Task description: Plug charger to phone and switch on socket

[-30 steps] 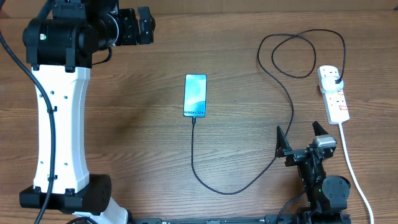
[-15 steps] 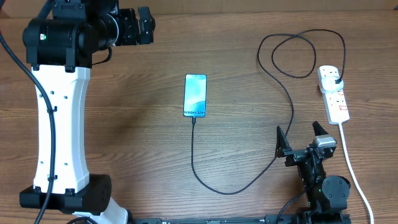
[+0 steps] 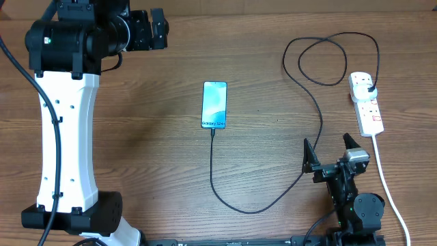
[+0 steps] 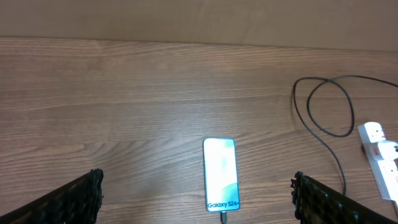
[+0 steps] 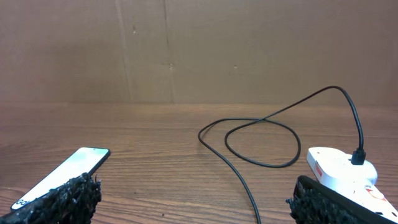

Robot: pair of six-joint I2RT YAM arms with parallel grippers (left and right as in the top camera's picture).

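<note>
The phone (image 3: pixel 214 104) lies flat mid-table, light blue screen up, "Galaxy S24" text at its near end; it also shows in the left wrist view (image 4: pixel 221 173) and the right wrist view (image 5: pixel 62 175). The black charger cable (image 3: pixel 254 209) runs from the phone's near end, loops right and back, and its black plug (image 3: pixel 369 88) sits in the white socket strip (image 3: pixel 367 104) at the right. My left gripper (image 4: pixel 198 196) is open and empty, high at the back left. My right gripper (image 3: pixel 329 152) is open and empty near the front, left of the strip.
The strip's thick white cord (image 3: pixel 389 191) trails toward the front right edge. The left arm's white column (image 3: pixel 65 137) stands along the left side. A brown cardboard wall (image 5: pixel 199 50) backs the table.
</note>
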